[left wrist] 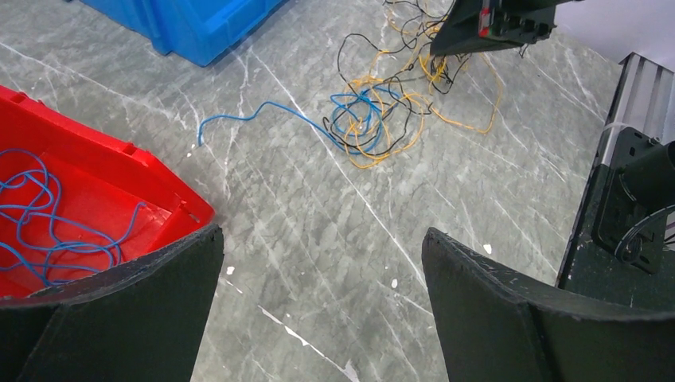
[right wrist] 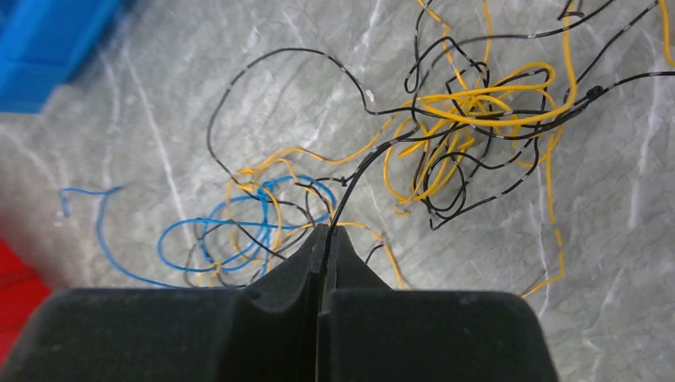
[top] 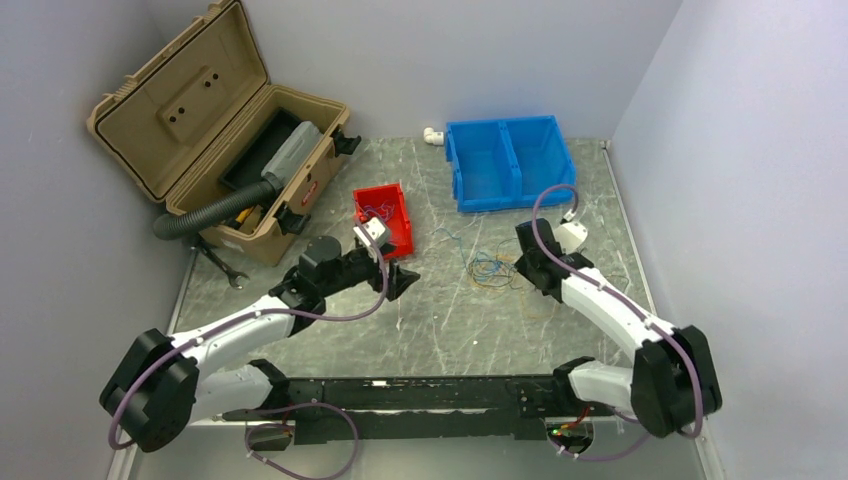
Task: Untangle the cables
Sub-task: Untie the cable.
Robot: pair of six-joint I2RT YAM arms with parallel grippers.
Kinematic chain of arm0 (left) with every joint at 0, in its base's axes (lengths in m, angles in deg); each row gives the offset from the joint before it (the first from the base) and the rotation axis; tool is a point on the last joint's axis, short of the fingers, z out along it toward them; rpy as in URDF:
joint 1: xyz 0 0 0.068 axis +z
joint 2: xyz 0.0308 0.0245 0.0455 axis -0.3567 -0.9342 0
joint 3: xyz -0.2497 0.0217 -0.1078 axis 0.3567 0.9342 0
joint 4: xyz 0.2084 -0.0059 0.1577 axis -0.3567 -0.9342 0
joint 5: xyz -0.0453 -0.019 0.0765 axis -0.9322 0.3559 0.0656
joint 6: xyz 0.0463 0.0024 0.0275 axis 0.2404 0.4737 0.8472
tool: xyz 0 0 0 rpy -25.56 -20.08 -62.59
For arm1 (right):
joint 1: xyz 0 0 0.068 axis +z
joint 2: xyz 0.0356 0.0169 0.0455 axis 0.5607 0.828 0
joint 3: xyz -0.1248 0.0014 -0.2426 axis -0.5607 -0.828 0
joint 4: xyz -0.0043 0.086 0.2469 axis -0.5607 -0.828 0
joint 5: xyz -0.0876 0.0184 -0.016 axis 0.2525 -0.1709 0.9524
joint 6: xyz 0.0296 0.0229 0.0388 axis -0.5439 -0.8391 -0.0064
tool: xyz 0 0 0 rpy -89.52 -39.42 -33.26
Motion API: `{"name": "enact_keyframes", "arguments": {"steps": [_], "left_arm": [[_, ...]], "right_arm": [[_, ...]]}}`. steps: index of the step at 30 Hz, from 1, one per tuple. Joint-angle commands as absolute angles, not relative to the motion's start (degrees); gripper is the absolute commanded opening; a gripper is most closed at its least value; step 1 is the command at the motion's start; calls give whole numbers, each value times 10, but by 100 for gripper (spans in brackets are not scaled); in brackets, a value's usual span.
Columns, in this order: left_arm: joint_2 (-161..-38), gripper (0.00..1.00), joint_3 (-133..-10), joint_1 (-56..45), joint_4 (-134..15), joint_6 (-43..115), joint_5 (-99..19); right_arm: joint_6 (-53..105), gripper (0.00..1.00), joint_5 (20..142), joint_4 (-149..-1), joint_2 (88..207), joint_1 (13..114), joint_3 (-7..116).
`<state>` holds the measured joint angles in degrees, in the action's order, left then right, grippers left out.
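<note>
The cables (left wrist: pixel 372 123) look feather-light, limp and snag-prone, so single strands suit pinching: right fingers (right wrist: pixel 278 286) seemingly clamp one black strand (right wrist: pixel 342 199), left fingers (left wrist: pixel 135 310) spread wide, empty.

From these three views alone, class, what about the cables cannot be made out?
Right wrist: the black wire ends unseen inside the shut right gripper.
Left wrist: blue wires in the red bin, partly behind a finger of the left gripper, cut by the left edge.
Top: single strands of the tangle, too thin.
</note>
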<state>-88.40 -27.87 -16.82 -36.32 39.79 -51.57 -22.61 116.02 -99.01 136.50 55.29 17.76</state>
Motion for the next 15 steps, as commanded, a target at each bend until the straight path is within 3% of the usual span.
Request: {"name": "enact_keyframes", "arguments": {"steps": [1, 15], "left_arm": [[-886, 97, -300, -175, -350, 409, -528], [-934, 99, -308, -182, -319, 380, -514]], "right_arm": [[-224, 0, 1186, -994, 1308, 551, 176], [-180, 0, 1232, -1061, 1156, 551, 211]]}}
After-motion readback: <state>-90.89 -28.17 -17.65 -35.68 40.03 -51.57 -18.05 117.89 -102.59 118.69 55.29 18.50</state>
